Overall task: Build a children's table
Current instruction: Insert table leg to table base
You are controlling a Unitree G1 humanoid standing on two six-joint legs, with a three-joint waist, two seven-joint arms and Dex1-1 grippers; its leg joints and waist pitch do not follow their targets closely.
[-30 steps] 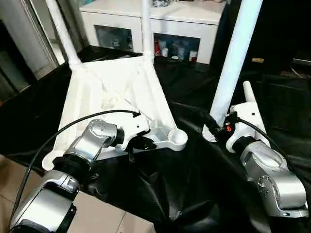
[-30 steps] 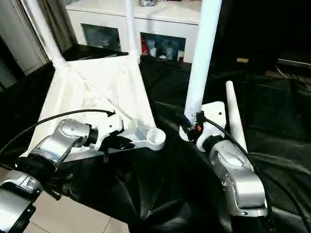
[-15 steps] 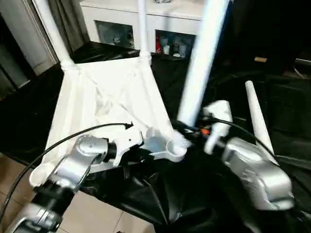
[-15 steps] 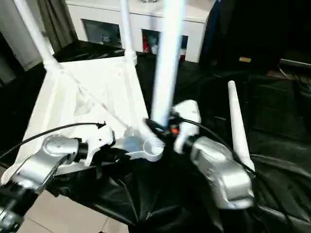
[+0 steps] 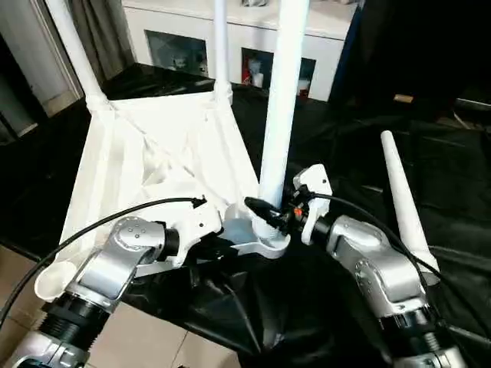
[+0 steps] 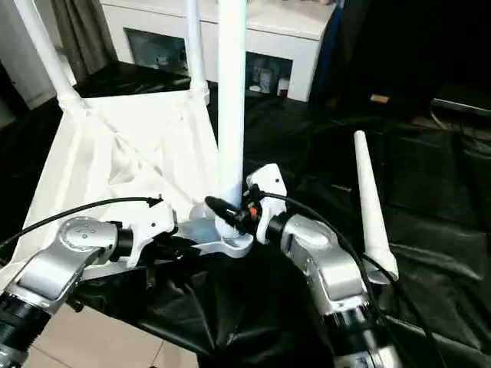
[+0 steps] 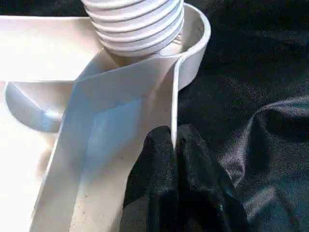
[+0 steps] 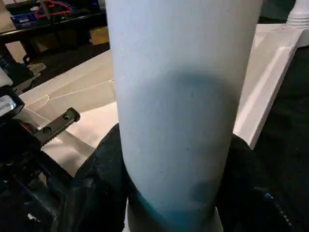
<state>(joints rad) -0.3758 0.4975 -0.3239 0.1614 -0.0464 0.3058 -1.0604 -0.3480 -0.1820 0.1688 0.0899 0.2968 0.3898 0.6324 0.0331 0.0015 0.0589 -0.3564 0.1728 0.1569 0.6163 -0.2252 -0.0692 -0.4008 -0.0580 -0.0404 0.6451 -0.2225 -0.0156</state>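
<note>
Third leg (image 5: 280, 115), clamped in right end effector (image 5: 268, 213), now swung over near corner socket (image 5: 265, 244); left end effector (image 7: 174, 145) pinching tabletop (image 5: 153, 161) rim. Seating next.

Tabletop (image 5: 153, 165): white, ribbed underside up.
Far legs (image 5: 221, 46): two, upright in the tabletop's far corner sockets.
Third leg (image 5: 280, 115): upright, threaded end at the tabletop's near corner socket (image 5: 268, 244).
Fourth leg (image 5: 403, 203): lying beside the tabletop.

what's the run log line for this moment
right gripper: shut on leg | leg: upright at near corner socket | left gripper: shut on tabletop rim
</note>
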